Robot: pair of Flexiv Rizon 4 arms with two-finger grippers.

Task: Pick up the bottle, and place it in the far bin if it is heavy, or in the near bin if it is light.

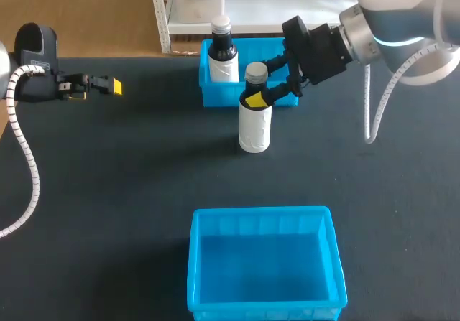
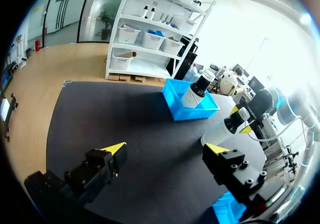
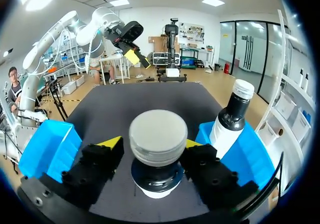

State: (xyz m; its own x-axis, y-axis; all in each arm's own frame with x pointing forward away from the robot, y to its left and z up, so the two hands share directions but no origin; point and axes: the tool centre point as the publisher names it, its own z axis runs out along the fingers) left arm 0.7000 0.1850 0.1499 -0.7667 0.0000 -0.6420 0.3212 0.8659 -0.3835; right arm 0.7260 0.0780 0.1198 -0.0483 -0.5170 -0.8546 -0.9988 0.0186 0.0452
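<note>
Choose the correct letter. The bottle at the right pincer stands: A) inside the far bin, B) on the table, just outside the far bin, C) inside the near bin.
B: the bottle stands upright on the table, just outside the far bin, with the right pincer at its neck.

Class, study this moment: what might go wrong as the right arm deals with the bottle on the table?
The right gripper sits at the neck of the bottle, high up, so it may tip or swing on lifting. The far bin already holds a second bottle; a drop there might knock it over.
</note>
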